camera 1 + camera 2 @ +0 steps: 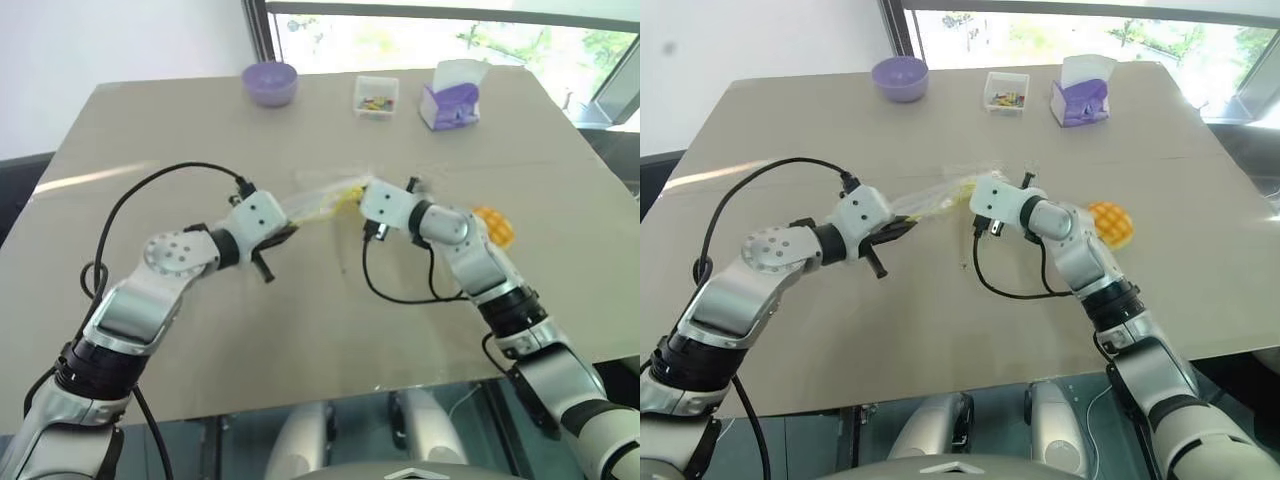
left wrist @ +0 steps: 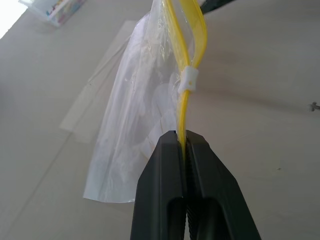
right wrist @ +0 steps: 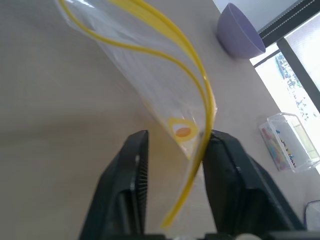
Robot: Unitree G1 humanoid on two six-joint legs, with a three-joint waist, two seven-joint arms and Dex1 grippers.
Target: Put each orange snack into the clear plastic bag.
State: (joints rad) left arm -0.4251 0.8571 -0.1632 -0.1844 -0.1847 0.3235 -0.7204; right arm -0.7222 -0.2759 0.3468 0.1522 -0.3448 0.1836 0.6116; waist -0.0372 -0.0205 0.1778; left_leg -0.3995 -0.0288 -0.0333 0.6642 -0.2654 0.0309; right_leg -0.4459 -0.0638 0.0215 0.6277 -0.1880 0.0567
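one orange snack [image 1: 1110, 222], one clear plastic bag [image 2: 140, 125], one purple bowl [image 1: 900, 78], one small clear box [image 1: 1006, 92], one purple tissue box [image 1: 1082, 98], two grippers

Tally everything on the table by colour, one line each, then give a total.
Purple: 2, the bowl and the tissue box
Orange: 1, the orange snack
Clear: 2, the clear plastic bag and the small clear box
Total: 5

orange grid-topped snack [image 1: 1110, 222], yellow-sealed clear bag [image 2: 135, 125], purple bowl [image 1: 270, 82]
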